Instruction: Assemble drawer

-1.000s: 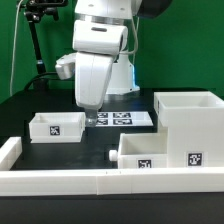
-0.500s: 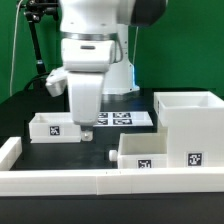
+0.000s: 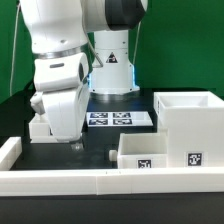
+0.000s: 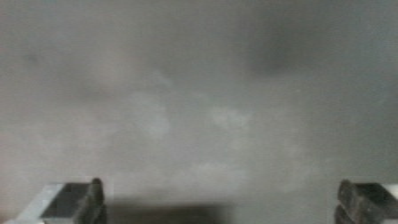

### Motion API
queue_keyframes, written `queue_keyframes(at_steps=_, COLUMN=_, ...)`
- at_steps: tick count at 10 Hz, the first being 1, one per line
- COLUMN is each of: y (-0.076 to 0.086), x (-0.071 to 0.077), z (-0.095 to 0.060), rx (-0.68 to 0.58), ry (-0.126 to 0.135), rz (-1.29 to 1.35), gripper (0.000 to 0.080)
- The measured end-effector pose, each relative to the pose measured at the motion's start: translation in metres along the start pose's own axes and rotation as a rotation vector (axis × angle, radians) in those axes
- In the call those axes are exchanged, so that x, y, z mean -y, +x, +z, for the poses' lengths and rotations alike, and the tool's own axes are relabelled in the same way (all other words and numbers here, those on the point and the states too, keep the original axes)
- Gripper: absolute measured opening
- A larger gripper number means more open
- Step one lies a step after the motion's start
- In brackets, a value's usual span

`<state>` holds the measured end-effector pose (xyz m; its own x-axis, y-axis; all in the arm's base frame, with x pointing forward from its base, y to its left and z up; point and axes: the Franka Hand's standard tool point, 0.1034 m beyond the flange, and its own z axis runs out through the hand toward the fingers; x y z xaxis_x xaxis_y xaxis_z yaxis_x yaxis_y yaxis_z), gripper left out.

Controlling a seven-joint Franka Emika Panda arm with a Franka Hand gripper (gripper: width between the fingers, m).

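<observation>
My gripper [image 3: 73, 137] hangs near the tray [image 3: 35, 127].
Fingers spread wide, holding nothing; bare table seems directly beneath me, the tray's long axis running across the exterior view.

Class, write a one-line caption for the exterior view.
Open claw at one small tray; casing and knobbed tray stand aside.

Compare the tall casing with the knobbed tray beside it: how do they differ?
The casing stands taller; the tray is low. The tray carries a small knob on its end toward the exterior view's left; the casing shows none. Both are white, open-topped, and bear black-and-white tags on the near face.
</observation>
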<state>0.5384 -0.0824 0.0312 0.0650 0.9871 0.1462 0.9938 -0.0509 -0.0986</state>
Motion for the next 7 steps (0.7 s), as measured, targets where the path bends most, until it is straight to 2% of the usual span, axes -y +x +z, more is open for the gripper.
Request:
queue_keyframes(at_steps=1, y=0.005, x=-0.001, z=0.006, rx=-0.015, ry=0.008, rz=-0.003, gripper=0.0649)
queue_keyframes(at_steps=4, y=0.036, x=-0.003, z=0.012, rx=-0.028, ry=0.016, rz=0.052, gripper=0.0649)
queue_keyframes(at_steps=7, y=0.050, x=-0.004, z=0.014, rx=-0.017, ry=0.022, rz=0.159, gripper=0.0649)
